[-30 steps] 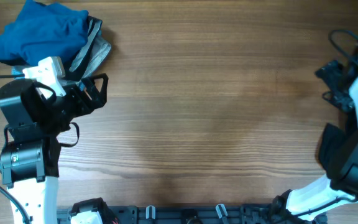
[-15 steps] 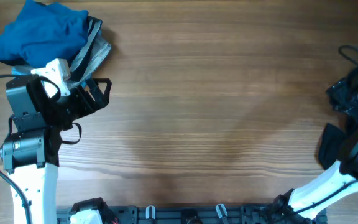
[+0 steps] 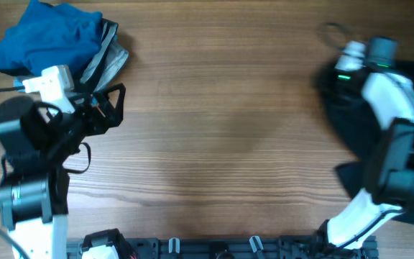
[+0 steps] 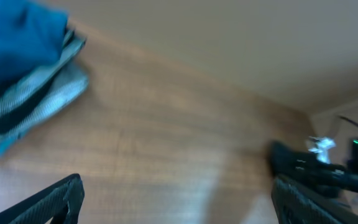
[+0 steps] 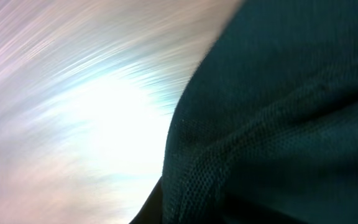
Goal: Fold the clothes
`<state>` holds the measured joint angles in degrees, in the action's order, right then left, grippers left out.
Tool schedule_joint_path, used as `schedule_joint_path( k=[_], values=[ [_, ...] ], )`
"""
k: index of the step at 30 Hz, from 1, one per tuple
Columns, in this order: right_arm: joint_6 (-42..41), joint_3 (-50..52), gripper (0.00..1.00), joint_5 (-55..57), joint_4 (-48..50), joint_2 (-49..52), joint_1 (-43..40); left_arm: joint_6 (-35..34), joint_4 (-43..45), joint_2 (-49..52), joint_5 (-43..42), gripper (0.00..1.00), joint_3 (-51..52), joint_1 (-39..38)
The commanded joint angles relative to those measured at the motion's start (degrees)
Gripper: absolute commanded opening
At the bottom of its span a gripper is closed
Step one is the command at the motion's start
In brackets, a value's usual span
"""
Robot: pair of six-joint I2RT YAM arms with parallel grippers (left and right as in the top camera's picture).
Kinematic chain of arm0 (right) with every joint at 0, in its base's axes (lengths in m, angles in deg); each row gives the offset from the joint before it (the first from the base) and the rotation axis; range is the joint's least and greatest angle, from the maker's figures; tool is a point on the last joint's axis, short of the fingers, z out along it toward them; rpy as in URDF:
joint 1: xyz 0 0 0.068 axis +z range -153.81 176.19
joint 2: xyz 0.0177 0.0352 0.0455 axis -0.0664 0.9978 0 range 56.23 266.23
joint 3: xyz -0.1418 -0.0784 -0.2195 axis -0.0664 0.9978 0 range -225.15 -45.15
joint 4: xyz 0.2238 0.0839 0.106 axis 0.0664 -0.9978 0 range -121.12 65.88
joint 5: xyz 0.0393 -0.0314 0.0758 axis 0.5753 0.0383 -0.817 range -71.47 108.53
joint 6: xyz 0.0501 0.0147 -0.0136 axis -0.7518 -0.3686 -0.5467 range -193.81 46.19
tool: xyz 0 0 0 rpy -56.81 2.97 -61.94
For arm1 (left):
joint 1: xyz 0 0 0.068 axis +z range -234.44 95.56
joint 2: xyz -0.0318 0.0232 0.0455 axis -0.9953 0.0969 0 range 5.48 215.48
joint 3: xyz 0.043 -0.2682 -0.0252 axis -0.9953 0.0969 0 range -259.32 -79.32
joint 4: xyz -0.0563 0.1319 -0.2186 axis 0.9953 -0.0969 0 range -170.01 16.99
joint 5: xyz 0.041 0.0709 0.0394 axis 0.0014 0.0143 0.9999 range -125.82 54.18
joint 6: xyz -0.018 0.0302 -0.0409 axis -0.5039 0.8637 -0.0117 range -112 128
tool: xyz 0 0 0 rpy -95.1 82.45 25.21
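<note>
The black T-shirt (image 3: pixel 347 119) hangs and trails under my right arm at the table's right side, motion-blurred. It fills the right half of the right wrist view (image 5: pixel 278 112) at very close range, and the fingers are hidden by the fabric. My right gripper (image 3: pixel 330 80) appears shut on the shirt and carries it over the table. My left gripper (image 3: pixel 113 104) is open and empty at the left, just below the garment pile. Its two fingertips frame bare wood in the left wrist view (image 4: pixel 179 205).
A bright blue garment (image 3: pixel 45 36) lies on a grey garment (image 3: pixel 110 61) at the far left corner; both show in the left wrist view (image 4: pixel 17 50) (image 4: pixel 42 99). The wooden table (image 3: pixel 221 129) spans between the arms.
My right arm has swung in from the right edge towards the table's middle, bringing the black T-shirt into view. My left arm has shifted slightly, gripper still open.
</note>
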<state>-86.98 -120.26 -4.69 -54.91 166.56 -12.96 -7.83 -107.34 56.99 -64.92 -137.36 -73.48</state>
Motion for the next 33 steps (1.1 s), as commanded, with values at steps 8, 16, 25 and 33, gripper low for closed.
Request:
schedule_joint_path(
  k=[8,16,25,33],
  values=[
    [-4.68,-1.53,0.89,9.97,8.44,-1.99,49.62,-0.04,2.67,-11.61,2.8,1.0,-1.25,-0.2],
    [-15.61,-4.17,0.83,20.94,-9.01,-12.7,29.42,0.72,1.92,-8.52,2.78,1.0,-1.22,-0.26],
    [-20.04,-4.04,0.09,13.25,-15.43,-5.84,-4.48,3.04,-3.85,2.05,1.84,0.93,-1.22,-2.58],
    [-4.9,-4.04,0.82,14.29,-4.79,7.04,-15.02,3.85,-2.58,6.21,1.73,0.96,-1.22,-6.14]
  ],
)
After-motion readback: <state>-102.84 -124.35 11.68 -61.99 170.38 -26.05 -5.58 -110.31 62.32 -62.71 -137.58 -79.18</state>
